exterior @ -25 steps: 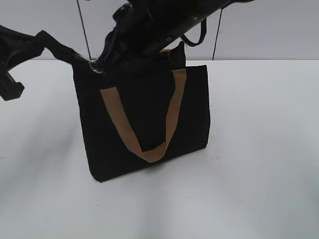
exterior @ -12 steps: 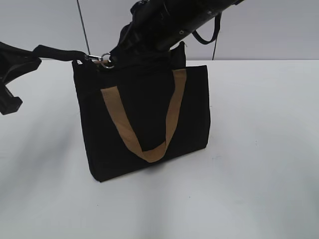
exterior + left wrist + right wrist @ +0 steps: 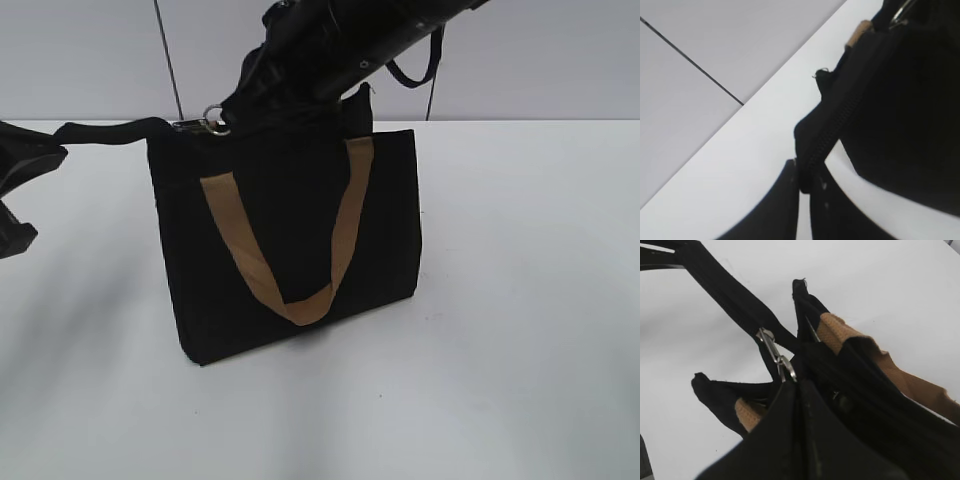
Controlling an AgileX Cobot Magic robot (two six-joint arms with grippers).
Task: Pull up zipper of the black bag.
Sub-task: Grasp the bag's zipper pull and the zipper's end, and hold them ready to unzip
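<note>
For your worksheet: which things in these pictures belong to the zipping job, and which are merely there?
Job:
boxy black fabric tote bag
small silvery zipper pull
black zip tail
left gripper
right gripper

Merely there:
tan webbing handles
white table

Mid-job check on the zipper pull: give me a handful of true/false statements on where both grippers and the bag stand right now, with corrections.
1. The black bag stands upright on the white table. True.
2. The left gripper is empty. False: its jaws are shut on the black zipper tail, which stretches from the bag's top corner to the gripper.
3. The right gripper has its jaws closed at the ring of the zipper. True.
4. In the exterior view, the zipper pull sits at the bag's right top corner. False: it sits near the left top corner.
5. The tan handle on the front panel is held up by a gripper. False: it hangs down in a loop against the bag.
</note>
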